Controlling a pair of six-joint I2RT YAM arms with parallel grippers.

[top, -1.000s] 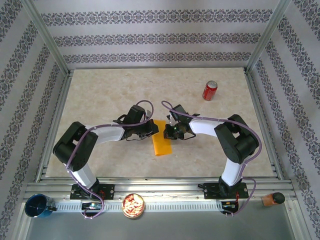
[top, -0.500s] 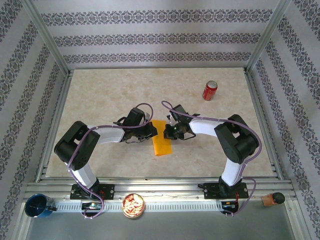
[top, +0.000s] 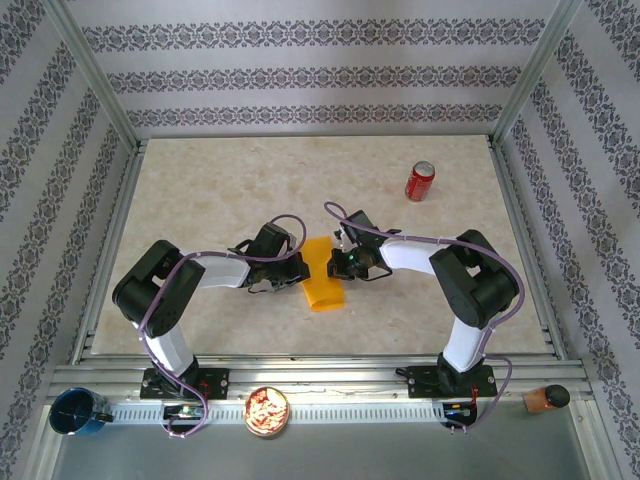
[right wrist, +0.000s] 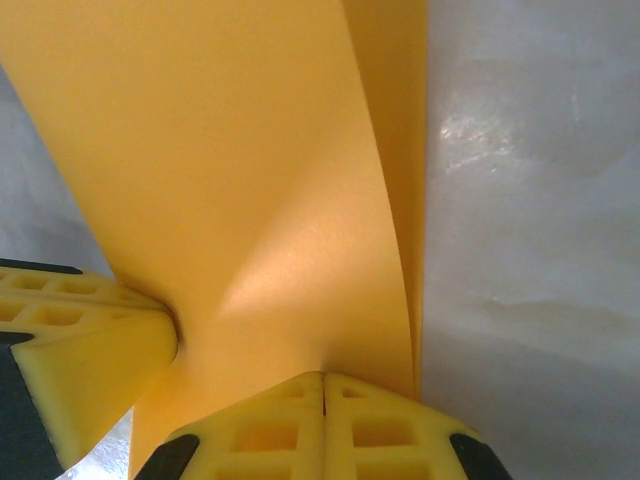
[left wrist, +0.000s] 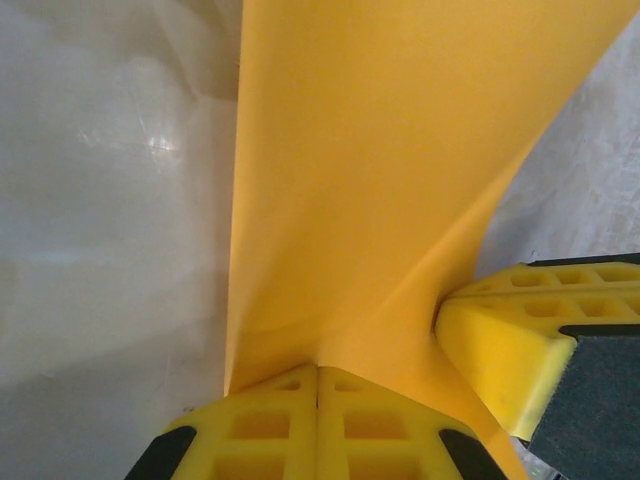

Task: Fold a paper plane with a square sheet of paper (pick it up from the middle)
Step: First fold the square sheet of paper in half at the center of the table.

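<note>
The square sheet of paper [top: 322, 276], orange-yellow, stands doubled into a long narrow strip at the table's middle; no paper plane shape is in view. My left gripper [top: 301, 268] holds its left side and my right gripper [top: 337, 263] its right side, facing each other. In the left wrist view the paper [left wrist: 380, 170] bows up from the shut left gripper [left wrist: 318, 370], with a right finger [left wrist: 510, 345] beside it. The right wrist view has the paper [right wrist: 250, 170] pinched in the shut right gripper [right wrist: 323, 378], next to a left finger [right wrist: 85, 345].
A red soda can [top: 419, 181] stands at the back right of the marble table [top: 200, 190]. On the near rail sit a blue cup [top: 75, 411], a bowl of snacks [top: 267, 411] and a brown bottle [top: 545, 398]. Patterned walls enclose the table.
The left arm has swung its gripper slightly toward the near edge, still holding the paper. The right gripper has barely moved.
</note>
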